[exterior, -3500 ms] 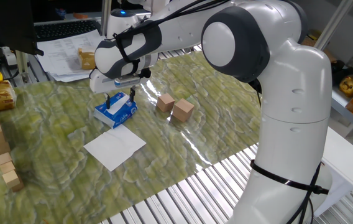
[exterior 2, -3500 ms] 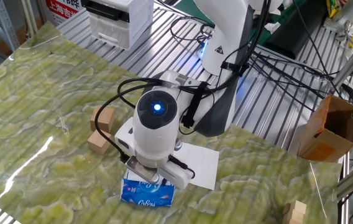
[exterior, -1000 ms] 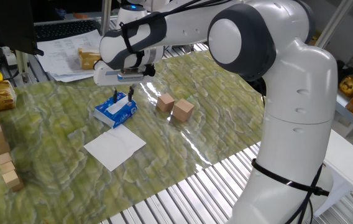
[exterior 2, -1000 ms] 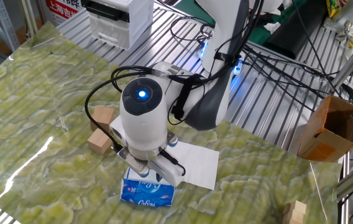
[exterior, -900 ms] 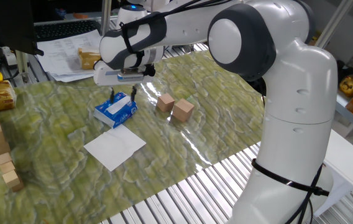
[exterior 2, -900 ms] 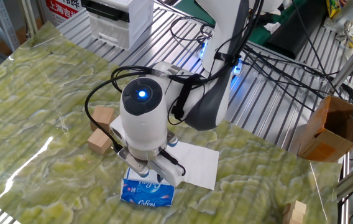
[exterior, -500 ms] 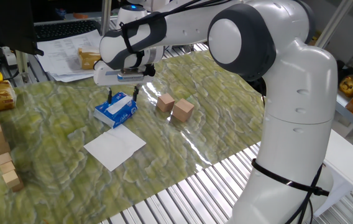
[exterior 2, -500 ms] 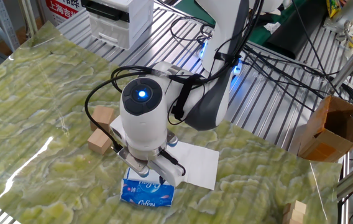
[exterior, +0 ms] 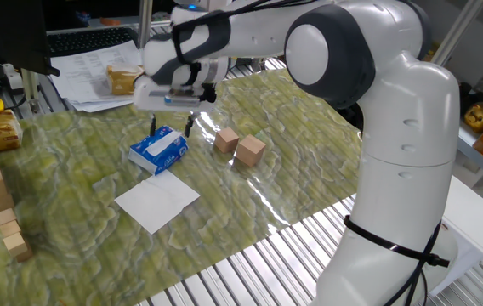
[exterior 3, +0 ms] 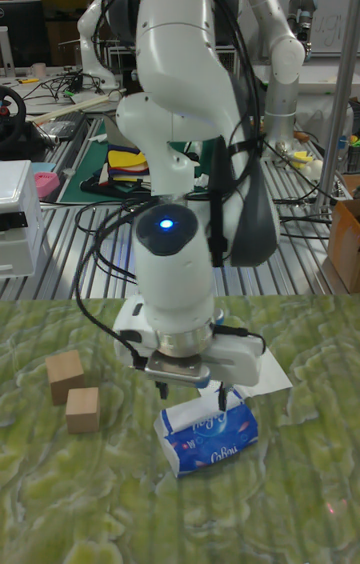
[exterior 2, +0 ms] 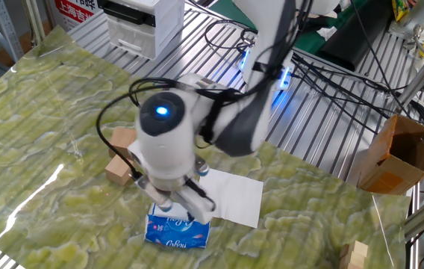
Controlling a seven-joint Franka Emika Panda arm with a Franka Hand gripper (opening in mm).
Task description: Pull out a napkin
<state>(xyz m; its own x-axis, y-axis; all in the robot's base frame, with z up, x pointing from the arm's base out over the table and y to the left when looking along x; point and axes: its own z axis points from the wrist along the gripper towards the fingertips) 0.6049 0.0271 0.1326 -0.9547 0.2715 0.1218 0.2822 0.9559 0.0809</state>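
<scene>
The napkin (exterior 3: 198, 413) shows only as a broad, fairly smooth white strip at the slot on top of the blue pack (exterior 3: 211, 435). The rest of it is inside the pack and cannot be seen. In the one fixed view it is a white patch (exterior: 160, 137) on the pack's (exterior: 158, 150) upper face, too small to make out any folds. The pack lies flat on the green mat (exterior: 292, 170), left of two wooden blocks (exterior: 240, 146) and on the far side of a flat white sheet (exterior: 156, 202).

The gripper (exterior: 170, 129) hangs right over the pack, pointing down. Its two dark fingers (exterior: 188, 126) stand apart with nothing between them, one toward each side of the pack's top. In the tall fixed view the fingertips (exterior 3: 222, 394) end just above the napkin's edge, and the gripper (exterior 3: 193, 394) is off toward the slot's left end; whether a tip touches the paper cannot be told. The other fixed view is blurred around the gripper (exterior 2: 186, 211), with the wrist covering only the top edge of the pack (exterior 2: 176, 232), and the napkin is hidden there. The sheet (exterior 2: 234, 196) lies just beside the pack on that side.
</scene>
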